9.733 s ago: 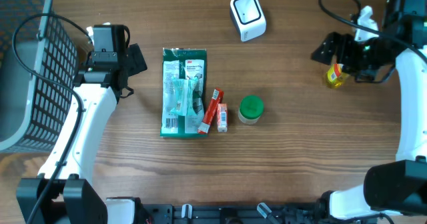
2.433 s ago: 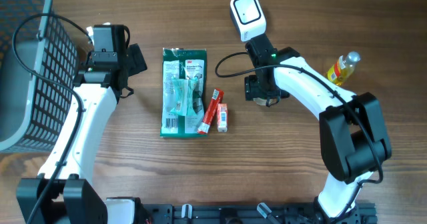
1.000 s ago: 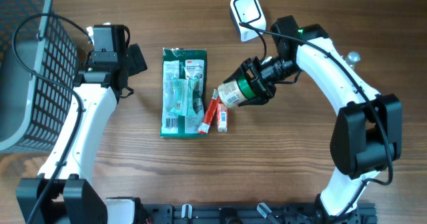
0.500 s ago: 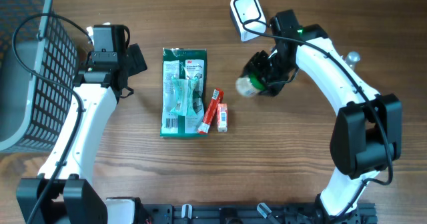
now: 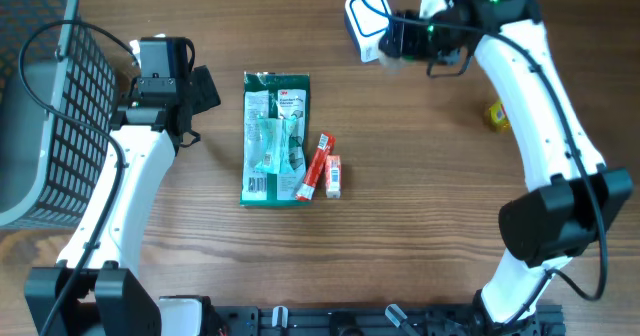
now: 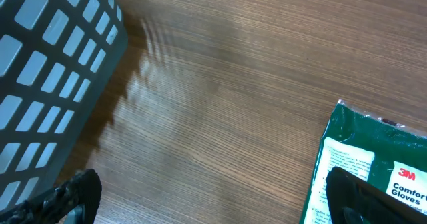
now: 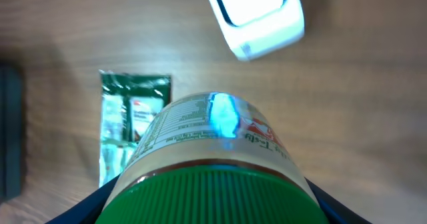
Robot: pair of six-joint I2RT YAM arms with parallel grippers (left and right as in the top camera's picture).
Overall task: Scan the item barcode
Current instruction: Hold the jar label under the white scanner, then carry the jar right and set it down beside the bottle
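Right wrist view: the right hand (image 5: pixel 404 38) grips the green-lidded jar (image 7: pixel 203 134) at its cap end. The label faces the white scanner (image 7: pixel 257 14) nearby, likely so the barcode reads. The left hand (image 6: pixel 213 201) hangs open, idle, beside the basket (image 6: pixel 47 84).

The right pincer (image 5: pixel 408 38) has carried the green-lidded jar (image 7: pixel 212 141) from the table (image 5: pixel 420 226) up beside the scanner (image 5: pixel 364 16).

Downward views; overhead, right-wrist sharing scanner (image 7: pixel 260 14)
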